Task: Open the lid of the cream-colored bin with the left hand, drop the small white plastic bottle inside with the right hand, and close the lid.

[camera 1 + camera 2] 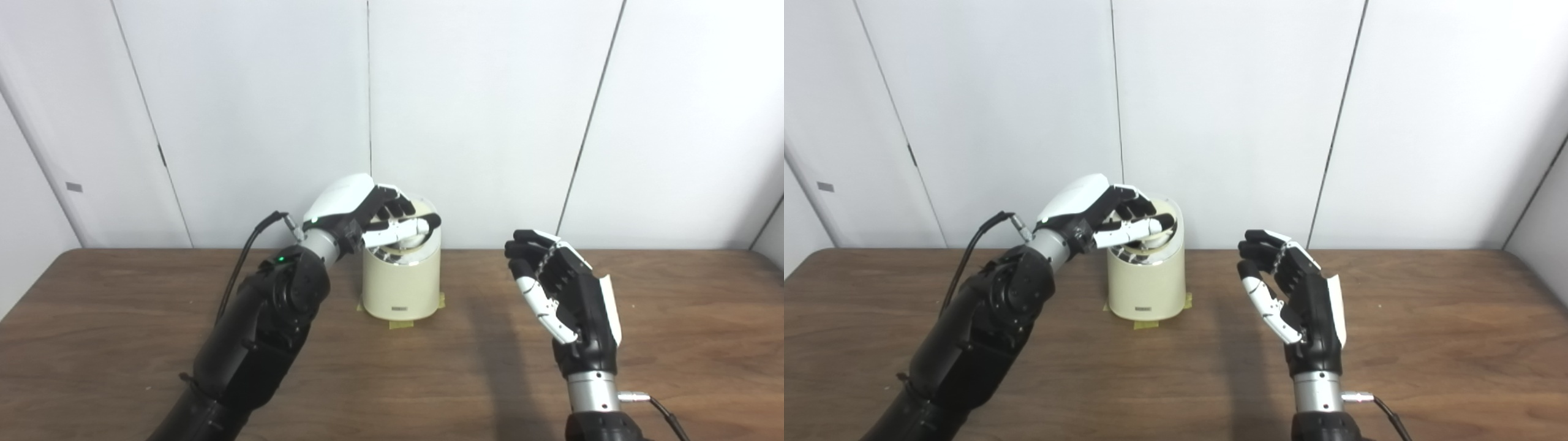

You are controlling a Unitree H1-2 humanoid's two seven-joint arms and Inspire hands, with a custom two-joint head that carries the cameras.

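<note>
Left eye view: left hand [361, 211] sits over the top of the bin [401, 288], fingers curled down onto the lid [422, 211] and rim, thumb across the opening side. Whether the lid is actually pinched or just pressed, cannot tell; it looks tipped up toward the back, with a shiny inner ring showing under the thumb, so the bin reads as partly open. Bin stands upright at table [122, 294] center-back, near the wall, yellow tape [401, 323] at its base, probably there to stop it sliding while the lid is worked. Right hand [566, 294] hovers well to the right of the bin, above the table, palm facing left, fingers loosely curved and apart, nothing in it. Bottle not visible anywhere: not on the table, not in either hand. Could be inside the bin already, can't confirm, the opening is mostly covered by the left hand. Judging from the empty right hand, the drop is likely done and closing the lid is what's left.
</note>
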